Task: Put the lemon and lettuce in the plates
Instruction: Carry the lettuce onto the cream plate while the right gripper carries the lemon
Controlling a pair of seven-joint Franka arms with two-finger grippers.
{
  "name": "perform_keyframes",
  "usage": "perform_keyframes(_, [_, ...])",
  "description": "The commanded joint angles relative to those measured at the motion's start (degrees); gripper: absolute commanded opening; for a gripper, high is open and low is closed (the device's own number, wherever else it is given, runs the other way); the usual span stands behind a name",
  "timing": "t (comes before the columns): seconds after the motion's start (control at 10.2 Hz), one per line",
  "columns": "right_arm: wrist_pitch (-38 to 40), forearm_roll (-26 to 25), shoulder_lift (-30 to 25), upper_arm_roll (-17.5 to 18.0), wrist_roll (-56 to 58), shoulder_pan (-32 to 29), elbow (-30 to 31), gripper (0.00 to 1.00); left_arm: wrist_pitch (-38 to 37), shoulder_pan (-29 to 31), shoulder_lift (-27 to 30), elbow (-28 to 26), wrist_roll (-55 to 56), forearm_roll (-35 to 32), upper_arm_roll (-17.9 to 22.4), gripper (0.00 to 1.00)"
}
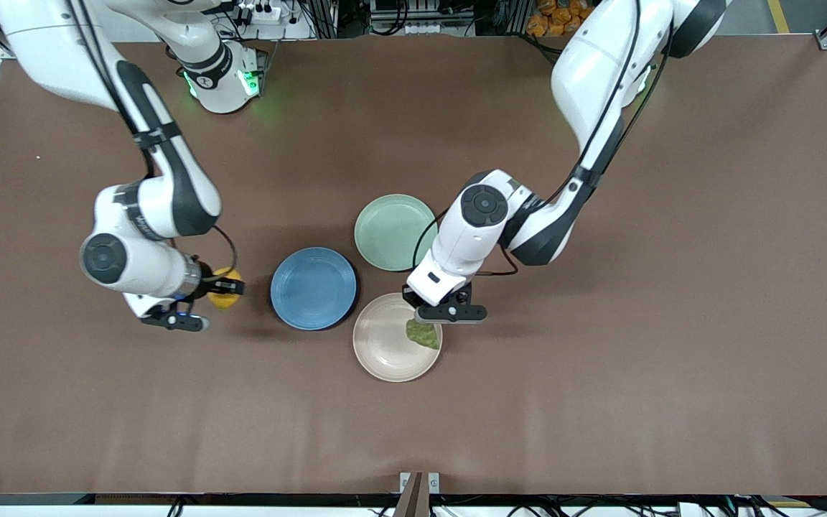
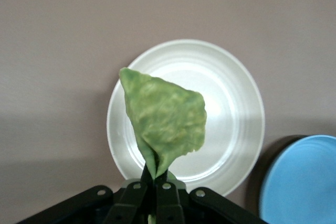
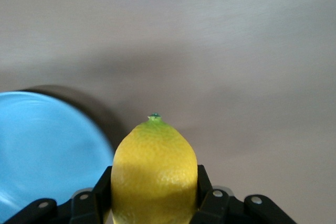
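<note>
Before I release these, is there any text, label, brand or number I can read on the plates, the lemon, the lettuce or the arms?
None can be read.
Right arm wrist link: a dark marking, too small to read.
Lemon, lettuce, blue plate, beige plate, green plate: no text on any.

no readable text, labels, brands or numbers anywhere tbh. small markings on right arm wrist too tiny to make out.
</note>
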State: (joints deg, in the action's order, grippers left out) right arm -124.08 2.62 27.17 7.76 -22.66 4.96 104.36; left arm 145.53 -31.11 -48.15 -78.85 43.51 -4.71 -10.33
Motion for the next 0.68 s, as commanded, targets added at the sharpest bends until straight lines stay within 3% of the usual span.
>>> perform_keyframes(0.0, [1.4,1.0,6.1,4.2,-11.4,1.7,-8.2,0.06,1.3,-0.4,-2.4,1.3,3.3,0.9,0.2,0.01])
perform_keyframes(0.1, [1.2,0.9,8.0,6.0,-15.5,3.2,-9.7,0.06,1.3,-0.6,-1.9,1.2,3.5,0.9,0.2,0.78])
perform_keyframes(0.2, [1.1,0.9,9.9,6.7,-18.0,4.3,-11.1,0.06,0.6,-0.6,-0.7,0.9,3.6,0.5,0.3,1.00])
perform_keyframes(0.39, [0.6,0.8,11.1,7.0,-18.3,4.7,-11.1,0.09,-6.2,-0.3,2.4,1.1,3.5,0.8,0.4,1.00])
perform_keyframes(0.49, [0.5,0.9,11.8,7.0,-18.4,5.0,-11.1,0.26,-10.5,0.2,5.1,1.2,3.5,0.9,0.4,1.00])
perform_keyframes(0.59, [0.3,0.9,12.3,7.0,-18.5,5.1,-11.1,0.69,-14.7,0.4,8.2,1.1,3.3,0.6,0.6,1.00])
